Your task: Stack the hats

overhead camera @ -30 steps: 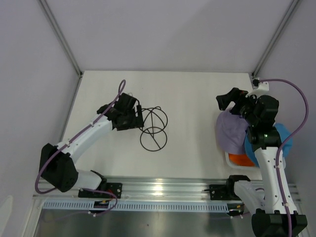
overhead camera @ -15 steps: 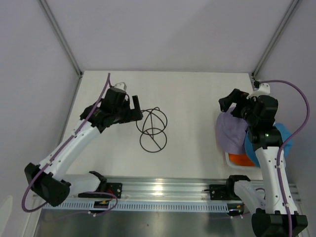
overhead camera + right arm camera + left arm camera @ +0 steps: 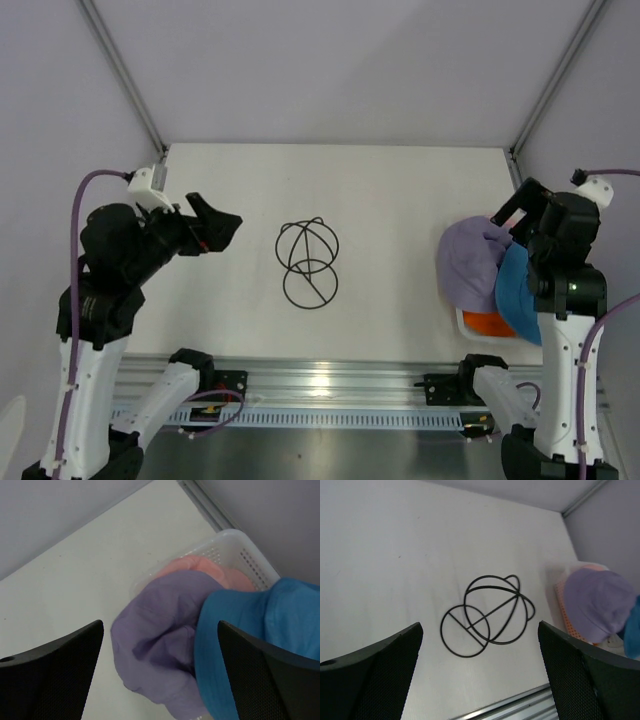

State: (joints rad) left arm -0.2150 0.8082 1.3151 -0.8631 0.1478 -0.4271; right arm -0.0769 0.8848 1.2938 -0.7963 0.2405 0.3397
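Fingers on the right (image 3: 55, 675), wide and empty, face the lavender hat (image 3: 155, 625), while the left fingers (image 3: 375, 675), also wide, are well apart from it.

1. The pads (image 3: 375, 675) of my left claw (image 3: 480, 628) are matt black with a fine dotted grain.
2. Ahead of it, the stand (image 3: 487, 612) is thin black wire with a faint sheen, on a smooth, matt white table (image 3: 385, 545).
3. Under my right claw (image 3: 160, 623), the lavender hat (image 3: 150, 640), blue hat (image 3: 250, 630) and pink hat (image 3: 195, 570) are soft, matt, creased cloth.
4. Beyond them, the basket (image 3: 245, 555) is smooth white plastic, perforated.
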